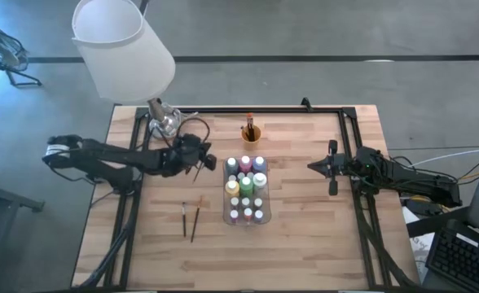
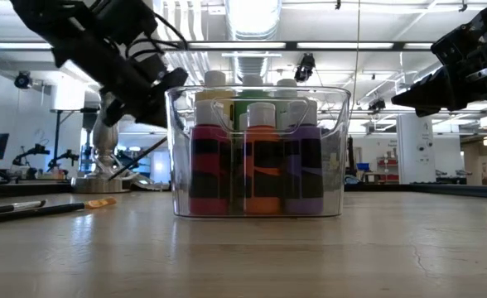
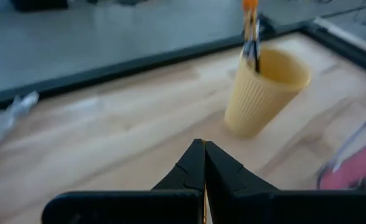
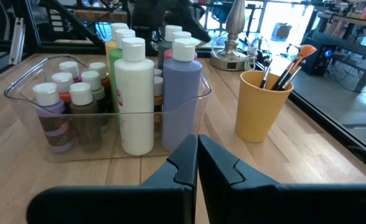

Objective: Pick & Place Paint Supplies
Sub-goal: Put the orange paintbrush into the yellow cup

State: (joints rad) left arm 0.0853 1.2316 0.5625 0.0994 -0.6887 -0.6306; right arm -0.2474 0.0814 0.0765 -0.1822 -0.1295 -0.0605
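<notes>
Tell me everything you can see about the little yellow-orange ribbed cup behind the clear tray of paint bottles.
The yellow-orange ribbed cup looks like plastic, tapering toward its base. It stands upright on the wooden table, apart from the clear plastic tray and toward the table's far edge. A few thin paintbrushes stand inside it, bristles up, one with an orange tip. Neither gripper touches it.

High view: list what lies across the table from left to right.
two loose paintbrushes → left gripper → clear tray of paint bottles → right gripper. The orange cup of brushes stands farther back, above the tray's span, so it is left out of the order.
</notes>
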